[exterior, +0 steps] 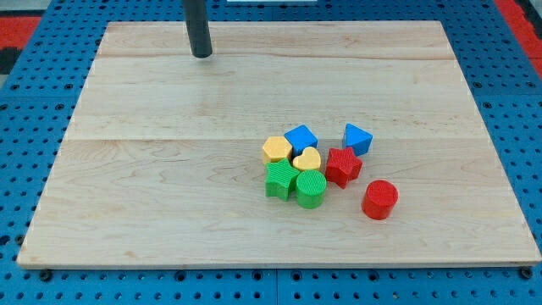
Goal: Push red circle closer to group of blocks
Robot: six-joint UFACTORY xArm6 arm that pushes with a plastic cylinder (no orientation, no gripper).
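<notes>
Pale wooden board on blue pegboard; my tip, a jawless tool, far from red circle.

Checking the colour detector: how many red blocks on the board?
2. The red circle sits alone at the cluster's lower right; the red star is in the cluster, below the blue triangle. None looks hidden.

Well apart from my tip, dark grey or perhaps black: red circle, red star, green circle, green star, yellow heart, yellow hexagon, two blue blocks. Under it, pale wooden board.
</notes>
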